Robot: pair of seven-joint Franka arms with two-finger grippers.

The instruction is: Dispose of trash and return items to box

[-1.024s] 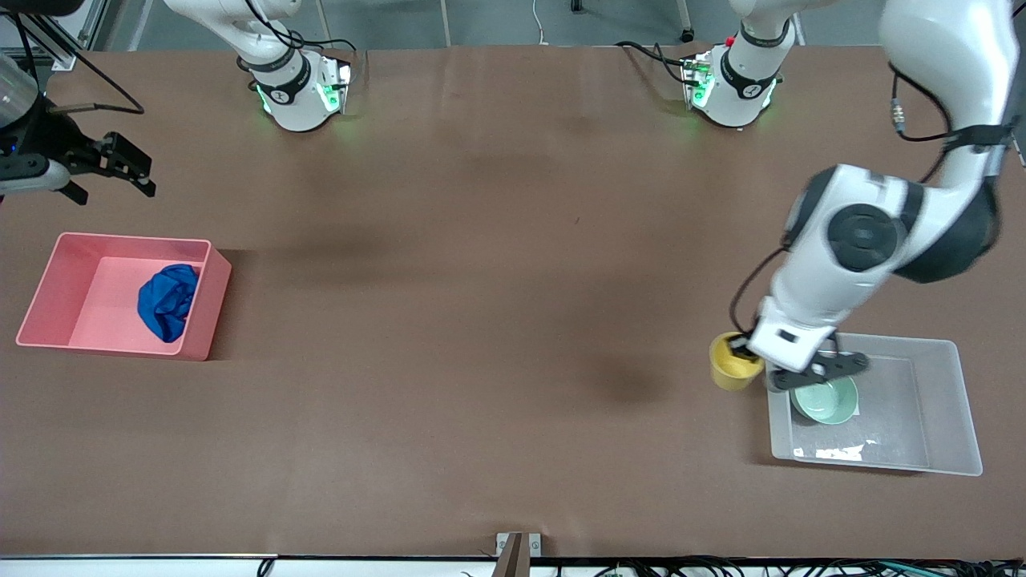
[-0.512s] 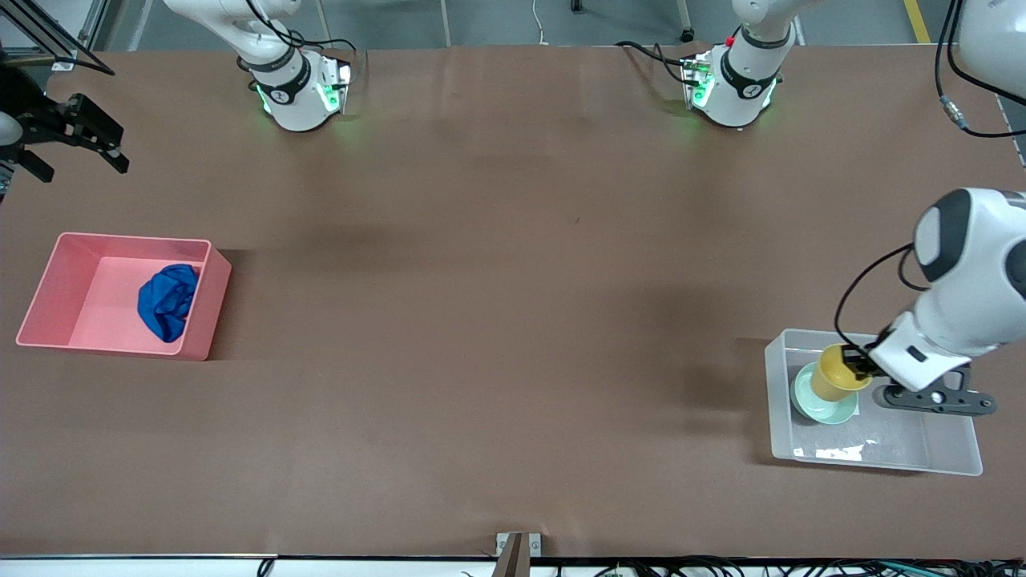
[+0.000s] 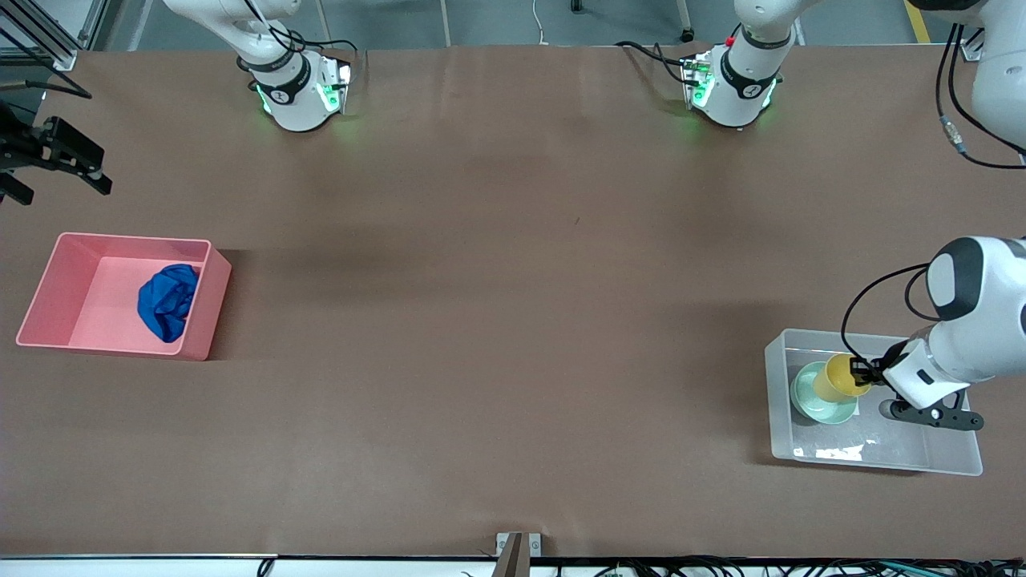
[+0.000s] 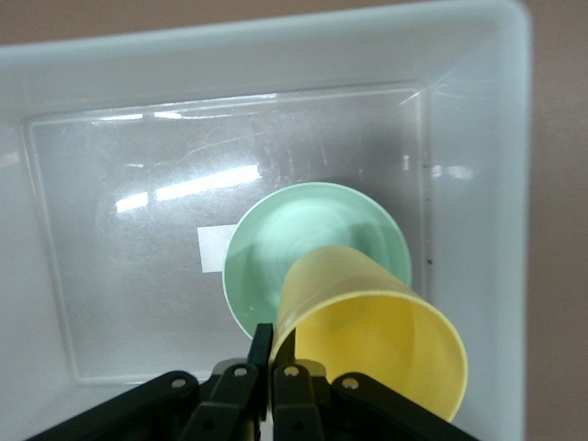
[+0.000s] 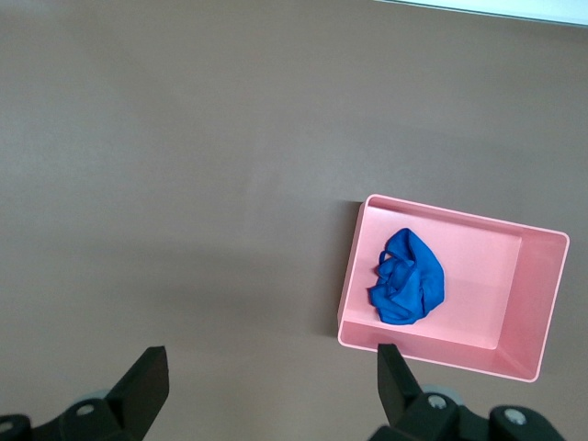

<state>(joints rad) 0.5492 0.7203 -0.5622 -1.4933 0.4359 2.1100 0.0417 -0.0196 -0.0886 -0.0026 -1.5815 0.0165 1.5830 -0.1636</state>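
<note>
My left gripper (image 3: 864, 373) is shut on the rim of the yellow cup (image 3: 838, 377), holding it tilted over the mint-green bowl (image 3: 816, 398) inside the translucent box (image 3: 954, 401). In the left wrist view the cup (image 4: 367, 340) hangs above the bowl (image 4: 285, 243), with the white sticker (image 4: 214, 248) on the box floor (image 4: 138, 303). The blue trash lump (image 3: 167, 301) lies in the pink bin (image 3: 48, 288). My right gripper (image 3: 48, 156) is open and empty, up over the table at the right arm's end. It shows in the right wrist view (image 5: 271, 377), with the trash (image 5: 408, 278) in the pink bin (image 5: 533, 303).
The two arm bases (image 3: 296, 92) (image 3: 729, 84) stand along the table's farthest edge. The brown table (image 3: 497, 320) stretches bare between the pink bin and the box. A small metal bracket (image 3: 517, 545) sits at the table's nearest edge.
My left gripper has carried the yellow cup from beside the box to over the bowl inside it and lowered it. My right gripper has risen away from the pink bin.
</note>
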